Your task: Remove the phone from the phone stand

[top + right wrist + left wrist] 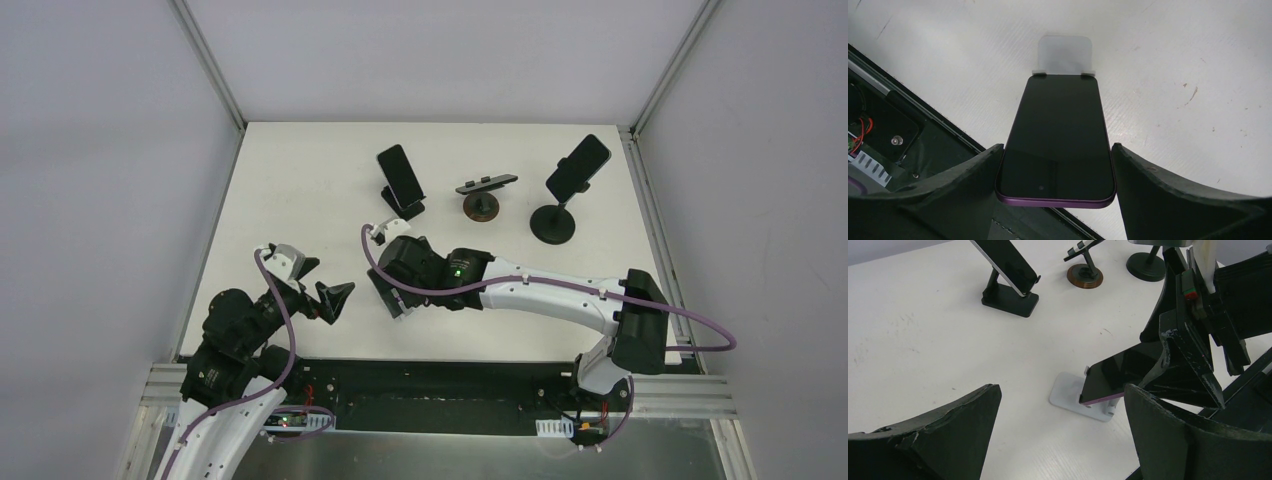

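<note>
A purple phone [1055,135] with a dark screen leans on a small white stand [1064,50], its lower edge in the stand's lip. My right gripper [1057,147] is closing on the phone, one finger against each long side near its top end. From the left wrist the phone [1113,377] and the white stand [1068,392] show with the right gripper's fingers [1183,365] round the phone. My left gripper [1060,390] is open and empty, just left of the stand. From above, my right gripper [395,290] covers the phone and my left gripper [322,285] sits beside it.
At the back stand a phone on a black stand [400,172], a phone on a stand with a brown round base [483,195], and a phone on a black round-base stand [577,165]. The table's near edge and a black rail [878,120] lie just in front of the purple phone.
</note>
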`<act>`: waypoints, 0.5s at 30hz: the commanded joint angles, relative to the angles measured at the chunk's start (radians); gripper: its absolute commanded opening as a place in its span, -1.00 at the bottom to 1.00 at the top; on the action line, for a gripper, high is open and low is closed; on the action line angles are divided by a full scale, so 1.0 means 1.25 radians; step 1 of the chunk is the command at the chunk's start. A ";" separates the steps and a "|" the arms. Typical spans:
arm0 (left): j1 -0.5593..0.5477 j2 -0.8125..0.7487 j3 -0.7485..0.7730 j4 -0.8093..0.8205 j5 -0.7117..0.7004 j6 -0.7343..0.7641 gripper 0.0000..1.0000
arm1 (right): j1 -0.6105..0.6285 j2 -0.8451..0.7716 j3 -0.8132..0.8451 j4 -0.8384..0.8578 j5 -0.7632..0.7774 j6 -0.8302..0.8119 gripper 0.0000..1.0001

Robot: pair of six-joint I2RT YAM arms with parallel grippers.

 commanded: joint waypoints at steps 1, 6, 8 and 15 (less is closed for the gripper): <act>0.005 -0.010 -0.007 0.020 -0.010 0.016 0.99 | 0.006 0.000 0.037 -0.015 0.033 0.002 0.54; 0.005 -0.011 -0.007 0.020 -0.011 0.016 0.99 | 0.010 -0.013 0.039 -0.011 0.043 -0.011 0.31; 0.005 -0.012 -0.007 0.021 -0.011 0.017 0.99 | 0.009 -0.023 0.040 -0.006 0.044 -0.017 0.24; 0.005 -0.017 -0.008 0.022 -0.007 0.020 0.99 | 0.010 -0.042 0.051 0.006 0.044 -0.034 0.04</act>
